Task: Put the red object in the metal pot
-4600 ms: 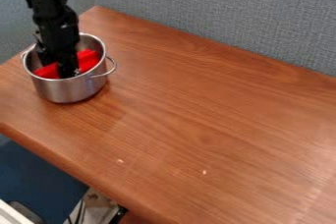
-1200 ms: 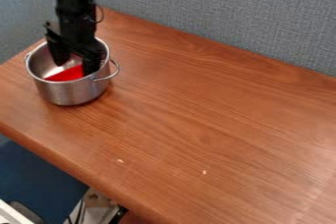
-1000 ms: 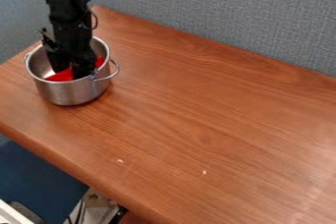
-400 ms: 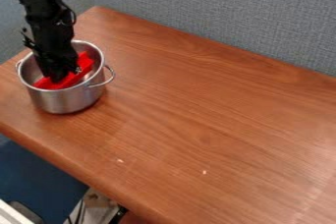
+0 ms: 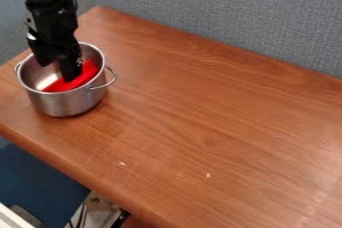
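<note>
From my remote station I read the scene from the left edge across. At far left, the metal pot [image 5: 60,90] stands upright on the wooden table [image 5: 201,112], near the table's left corner, with its small side handle facing right. Inside the pot lies the red object [image 5: 74,77], resting against the inner wall and floor; its left and right portions are visible, the middle is masked by a gripper finger. Directly above the pot, 1 black arm descends from the upper left and ends in the gripper [image 5: 56,64], which points straight down with its tips at about rim level, over the pot's opening. I see the jaws spread apart, 1 finger on each side, and the red object sits below them, not clamped; whether a fingertip touches it I cannot tell. Moving right, the tabletop is bare brown wood with a few small pale specks toward the front. A grey textured wall [image 5: 254,12] stands behind the table.
</note>
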Available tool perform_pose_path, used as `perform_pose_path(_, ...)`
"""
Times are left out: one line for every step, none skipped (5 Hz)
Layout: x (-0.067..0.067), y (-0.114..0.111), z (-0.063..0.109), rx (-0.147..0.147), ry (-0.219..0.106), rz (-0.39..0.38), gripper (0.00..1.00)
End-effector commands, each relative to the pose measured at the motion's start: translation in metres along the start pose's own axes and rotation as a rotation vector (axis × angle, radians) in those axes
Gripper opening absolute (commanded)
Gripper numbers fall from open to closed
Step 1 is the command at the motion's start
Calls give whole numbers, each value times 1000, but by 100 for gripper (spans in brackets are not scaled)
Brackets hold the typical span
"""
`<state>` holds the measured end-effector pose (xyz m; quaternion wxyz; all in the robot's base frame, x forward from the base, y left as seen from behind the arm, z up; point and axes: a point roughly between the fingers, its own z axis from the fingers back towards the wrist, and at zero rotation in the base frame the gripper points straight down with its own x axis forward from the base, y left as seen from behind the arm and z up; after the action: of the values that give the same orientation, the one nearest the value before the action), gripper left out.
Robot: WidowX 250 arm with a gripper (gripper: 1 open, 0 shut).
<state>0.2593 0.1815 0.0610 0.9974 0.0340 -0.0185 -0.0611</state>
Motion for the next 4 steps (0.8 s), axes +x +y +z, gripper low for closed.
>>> perform_pose_path(5,8,42,56,-85,-64,100)
perform_pose_path(7,0,77,67,-126,-33,100)
perform_pose_path(10,-14,115,74,-174,-14,100)
perform_pose_path(14,-28,120,116,-151,101,100)
